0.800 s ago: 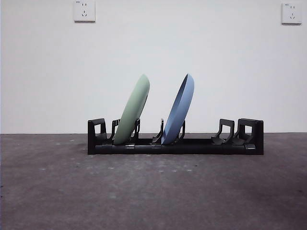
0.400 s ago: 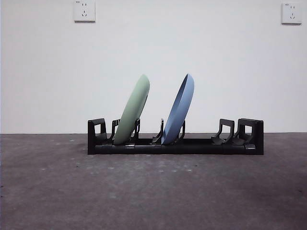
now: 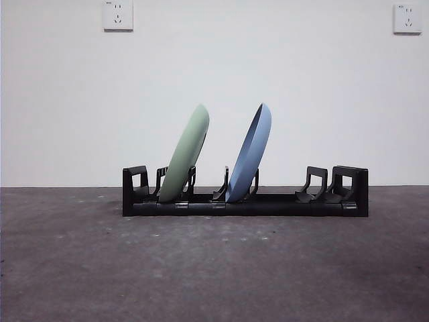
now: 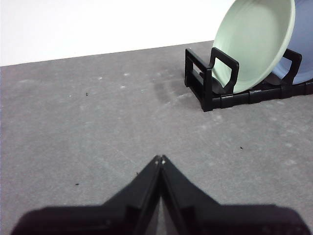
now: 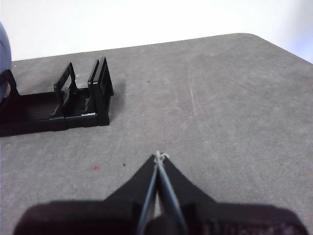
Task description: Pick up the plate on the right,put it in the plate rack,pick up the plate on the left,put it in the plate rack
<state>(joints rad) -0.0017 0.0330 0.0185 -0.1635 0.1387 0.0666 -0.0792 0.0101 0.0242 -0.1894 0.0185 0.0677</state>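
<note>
Change: nothing has moved against the two earlier front frames; both plates and the rack sit exactly as they did.
Green plate [image 3: 185,155]: stands left of centre in the front frame, lower edge between the rack's second pair of prongs, top leaning right.
Blue plate [image 3: 250,154]: centre of frame, seated in the next slot, same lean; well apart from the green one.
Rack [image 3: 281,203]: long axis runs left to right across the middle of the front frame, resting on the bench [image 3: 214,268]; right-hand slots hold nothing.
Left pincer [image 4: 160,160]: jaws closed, tips meeting, holding nothing; low over bare bench. The rack's green-plate end lies in the upper right of its frame, well apart.
Right pincer [image 5: 159,156]: jaws closed, empty, over bare bench. The rack's vacant end lies in the upper left of its frame, well apart.
Key relation: each arm faces its own end of the rack; neither is near a plate.
Judgement: both placements look complete; no further pick seems called for.
Writing: none legible. Two wall sockets [image 3: 118,15], unmarked, at the top corners of the front frame.
</note>
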